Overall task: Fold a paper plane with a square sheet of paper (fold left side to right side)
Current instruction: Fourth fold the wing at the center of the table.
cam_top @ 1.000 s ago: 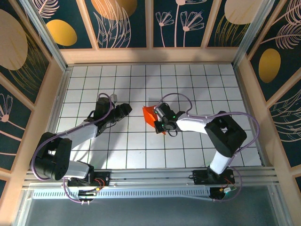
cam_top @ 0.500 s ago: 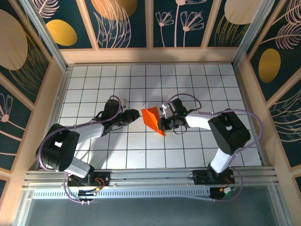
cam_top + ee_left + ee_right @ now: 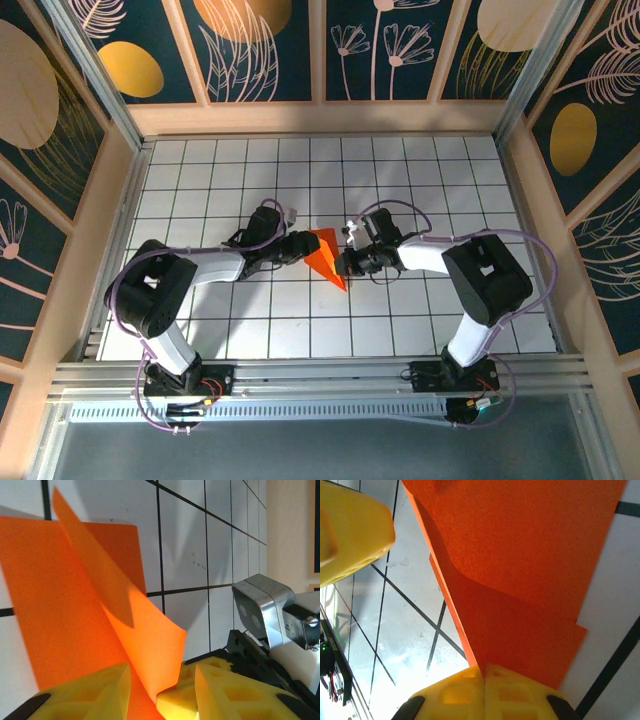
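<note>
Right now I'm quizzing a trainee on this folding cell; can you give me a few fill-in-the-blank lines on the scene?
The creased sheet of paper is ____ in colour. The right claw is ____ on its edge. The left claw stands ____ near a raised flap. The table carries a black ____ of lines.
Missing: orange; shut; open; grid.

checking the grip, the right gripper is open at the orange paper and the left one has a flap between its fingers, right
No: the right gripper is shut on the orange paper, as the right wrist view shows. The left gripper doesn't have a flap between its fingers.
</note>
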{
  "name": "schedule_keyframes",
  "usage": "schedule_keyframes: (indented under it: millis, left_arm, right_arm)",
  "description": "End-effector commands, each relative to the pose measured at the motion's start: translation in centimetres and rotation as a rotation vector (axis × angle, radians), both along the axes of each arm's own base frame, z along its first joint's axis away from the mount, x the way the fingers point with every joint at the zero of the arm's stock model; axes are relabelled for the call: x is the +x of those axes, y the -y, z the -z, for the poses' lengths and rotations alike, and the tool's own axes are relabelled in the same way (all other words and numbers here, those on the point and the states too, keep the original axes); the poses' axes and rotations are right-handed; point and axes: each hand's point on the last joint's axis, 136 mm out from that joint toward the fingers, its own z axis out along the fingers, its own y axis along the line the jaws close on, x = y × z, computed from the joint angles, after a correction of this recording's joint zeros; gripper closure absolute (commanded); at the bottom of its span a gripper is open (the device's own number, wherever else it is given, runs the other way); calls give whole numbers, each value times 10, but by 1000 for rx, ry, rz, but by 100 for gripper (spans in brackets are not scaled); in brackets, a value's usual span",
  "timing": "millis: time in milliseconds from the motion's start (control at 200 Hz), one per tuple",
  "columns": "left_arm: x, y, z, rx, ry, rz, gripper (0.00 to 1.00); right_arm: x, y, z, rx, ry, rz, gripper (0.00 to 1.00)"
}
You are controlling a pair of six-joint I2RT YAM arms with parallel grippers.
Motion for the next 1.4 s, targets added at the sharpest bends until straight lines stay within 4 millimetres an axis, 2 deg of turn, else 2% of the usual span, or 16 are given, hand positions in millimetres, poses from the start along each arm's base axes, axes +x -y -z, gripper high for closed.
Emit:
schedule_keyframes:
  millis: [0, 285, 781, 1196, 1396]
  left_arm:
    - [6, 7, 5, 2, -10, -2, 60]
    - [10, 7, 19, 45, -38, -17, 60]
    - [13, 10, 33, 74, -64, -11, 57]
    - [16, 1, 53, 180, -98, -27, 56]
    - [16, 0, 60, 198, -109, -29, 55]
  right_arm:
    - [-3, -1, 6, 17, -32, 1, 100]
    - [-2, -3, 8, 20, -39, 5, 100]
    - [-6, -5, 10, 41, -73, 0, 100]
    - [-5, -7, 11, 41, -75, -2, 100]
    - [-5, -7, 8, 51, -72, -3, 93]
